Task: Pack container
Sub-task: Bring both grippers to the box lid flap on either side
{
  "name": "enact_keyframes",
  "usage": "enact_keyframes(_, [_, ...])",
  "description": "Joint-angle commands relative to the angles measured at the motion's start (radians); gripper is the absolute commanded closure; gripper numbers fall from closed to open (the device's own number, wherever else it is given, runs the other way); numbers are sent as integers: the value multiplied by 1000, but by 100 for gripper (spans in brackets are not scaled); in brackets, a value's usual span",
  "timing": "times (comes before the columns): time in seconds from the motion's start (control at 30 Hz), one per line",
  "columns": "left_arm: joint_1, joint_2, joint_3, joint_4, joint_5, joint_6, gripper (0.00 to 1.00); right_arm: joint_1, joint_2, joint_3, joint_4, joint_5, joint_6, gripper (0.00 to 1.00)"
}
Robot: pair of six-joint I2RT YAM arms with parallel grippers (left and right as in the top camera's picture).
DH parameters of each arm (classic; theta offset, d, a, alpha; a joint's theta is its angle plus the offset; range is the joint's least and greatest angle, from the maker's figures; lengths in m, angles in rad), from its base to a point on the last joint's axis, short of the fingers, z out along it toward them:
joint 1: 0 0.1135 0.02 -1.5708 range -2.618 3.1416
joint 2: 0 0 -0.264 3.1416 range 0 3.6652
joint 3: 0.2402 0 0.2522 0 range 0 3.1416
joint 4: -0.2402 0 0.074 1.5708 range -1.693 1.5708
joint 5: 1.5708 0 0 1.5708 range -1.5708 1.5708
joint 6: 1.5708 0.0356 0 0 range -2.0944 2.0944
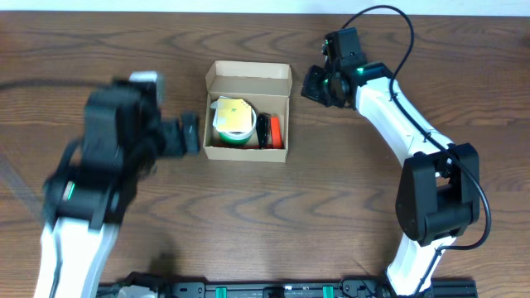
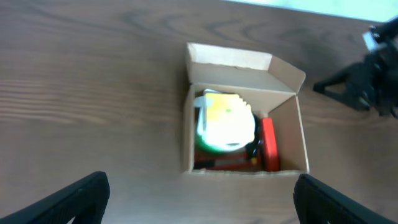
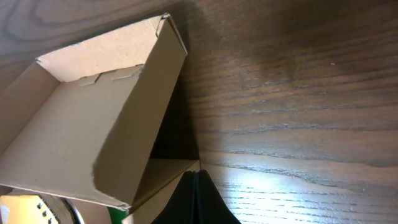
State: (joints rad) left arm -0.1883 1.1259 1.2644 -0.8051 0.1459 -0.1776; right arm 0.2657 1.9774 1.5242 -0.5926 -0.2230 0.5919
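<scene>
The right gripper (image 3: 196, 186) has its two fingers pressed flat together with nothing between them, its tip just beside the right rear corner of the open cardboard box (image 1: 245, 152). The box's lid flap (image 3: 99, 118) stands raised at the back. The left gripper (image 2: 200, 179) is spread wide and holds nothing, hovering near the box's left side and looking blurred from overhead. Inside the box lie a yellow-topped roll (image 2: 227, 121) with a green side, a black object (image 1: 263, 131), and a red object (image 2: 267, 146) along the right wall. The box sits near the middle of the dark wooden table (image 1: 248, 223), between the two arms.
</scene>
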Motion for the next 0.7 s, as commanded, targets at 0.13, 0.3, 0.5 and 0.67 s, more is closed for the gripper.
enact_keyframes(0.13, [177,314,-8,155,274,24,5,-43,3,-9,14,-62,-29,99])
enact_keyframes(0.3, [209,546,72,174,273,80,4,-49,4,-9,42,-61,-51,99])
enact_keyframes(0.5, [208,784,245,171,297,99,24,-50,22,-9,73,-55,-58,99])
enact_keyframes(0.67, [209,944,383,174,355,52,65,-51,80,-9,79,-72,-39,99])
